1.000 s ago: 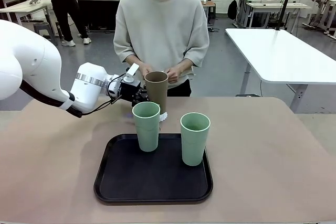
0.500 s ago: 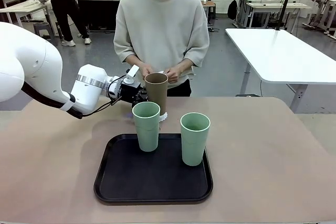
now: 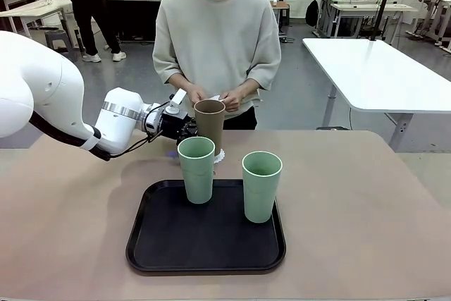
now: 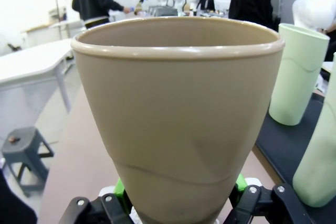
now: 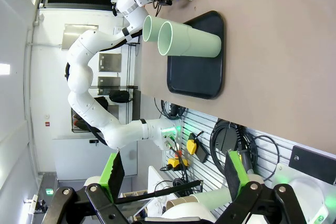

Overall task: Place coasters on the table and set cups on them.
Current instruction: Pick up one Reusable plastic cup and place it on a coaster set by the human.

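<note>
The left gripper [image 3: 192, 130] — jaws pinching the brown cup [image 3: 210, 119] low on its body — holds it upright at a white coaster [image 3: 219, 154] on the far tabletop [image 3: 366, 202], seemingly to seat it; right gripper [image 5: 173, 174] jaws spread.

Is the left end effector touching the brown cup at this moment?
Touching. In the left wrist view the left end effector has its green pads pressed against both sides of the brown cup near its base, with no gap.
</note>
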